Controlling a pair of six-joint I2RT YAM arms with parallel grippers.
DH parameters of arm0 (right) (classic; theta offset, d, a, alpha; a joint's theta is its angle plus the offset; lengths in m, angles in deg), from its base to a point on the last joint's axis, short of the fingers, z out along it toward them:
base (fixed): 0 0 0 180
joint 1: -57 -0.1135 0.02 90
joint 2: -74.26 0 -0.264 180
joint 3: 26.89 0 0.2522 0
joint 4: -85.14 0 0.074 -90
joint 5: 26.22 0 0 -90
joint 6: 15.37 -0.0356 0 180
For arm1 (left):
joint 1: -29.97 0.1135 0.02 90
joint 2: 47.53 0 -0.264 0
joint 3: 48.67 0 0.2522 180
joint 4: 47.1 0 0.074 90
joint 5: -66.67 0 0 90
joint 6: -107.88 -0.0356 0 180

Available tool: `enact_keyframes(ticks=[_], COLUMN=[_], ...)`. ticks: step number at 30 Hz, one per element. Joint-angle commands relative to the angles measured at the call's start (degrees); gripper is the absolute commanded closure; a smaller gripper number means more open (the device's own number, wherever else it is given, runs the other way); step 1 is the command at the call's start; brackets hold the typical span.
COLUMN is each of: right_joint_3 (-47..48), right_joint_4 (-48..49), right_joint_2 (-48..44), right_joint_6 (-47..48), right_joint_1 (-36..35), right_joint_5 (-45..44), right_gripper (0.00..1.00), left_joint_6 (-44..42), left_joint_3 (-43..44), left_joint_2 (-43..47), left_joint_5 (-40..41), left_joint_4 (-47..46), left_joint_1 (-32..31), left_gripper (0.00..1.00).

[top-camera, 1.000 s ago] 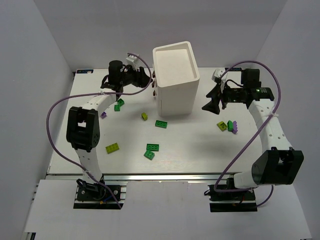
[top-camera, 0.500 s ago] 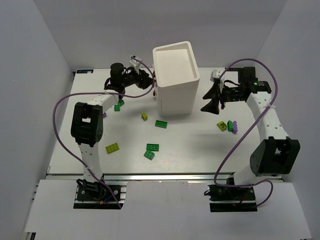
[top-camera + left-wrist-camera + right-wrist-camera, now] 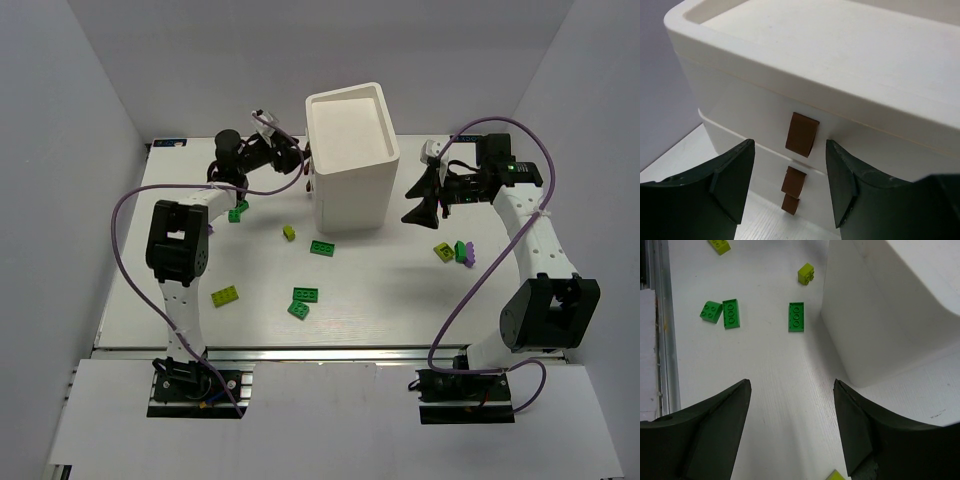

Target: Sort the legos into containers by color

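The tall white cabinet [image 3: 350, 160] stands at the back middle, its drawer fronts facing left. My left gripper [image 3: 296, 160] is open right at that face. In the left wrist view its open jaws [image 3: 790, 150] straddle the top reddish-brown knob [image 3: 801, 134] without touching it, and two more knobs [image 3: 794, 181] sit below. All drawers look shut. My right gripper [image 3: 422, 198] is open and empty, right of the cabinet [image 3: 880, 315]. Dark green legos [image 3: 322, 248] [image 3: 306, 294] and lime ones [image 3: 289, 233] [image 3: 225, 295] lie in front.
A green lego [image 3: 237, 210] and a purple one [image 3: 207, 230] lie under the left arm. A lime lego [image 3: 443, 252] and a green-and-purple pair [image 3: 464, 252] lie below the right gripper. The right wrist view shows green bricks [image 3: 796, 317] [image 3: 731, 313].
My left gripper has moved right, closer to the cabinet's knobs. My right gripper has barely moved.
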Motion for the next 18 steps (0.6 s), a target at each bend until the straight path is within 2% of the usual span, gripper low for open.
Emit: enact_keyframes(ticks=[1,10,18], right_joint_3=[0.7,-0.5,-0.3], right_joint_4=[-0.3,0.9,1.2], right_joint_2=[-0.6,-1.7,-1.4], right_joint_6=[1.4,1.4,1.4], right_joint_1=[0.0,0.0,0.3], right_joint_5=[1.1,0.6,0.5], right_gripper=[0.28,0.27,0.27], left_joint_6=[6.4,7.7,10.7], left_joint_3=[0.6,3.1,5.2], left_joint_2=[-0.5,-3.4,-5.7], left_joint_5=[-8.5,-14.5,-15.8], left_joint_4=[-10.9,-14.6,-17.3], left_joint_1=[0.0,0.0,0.0], left_gripper=[0.31,0.36,0.40])
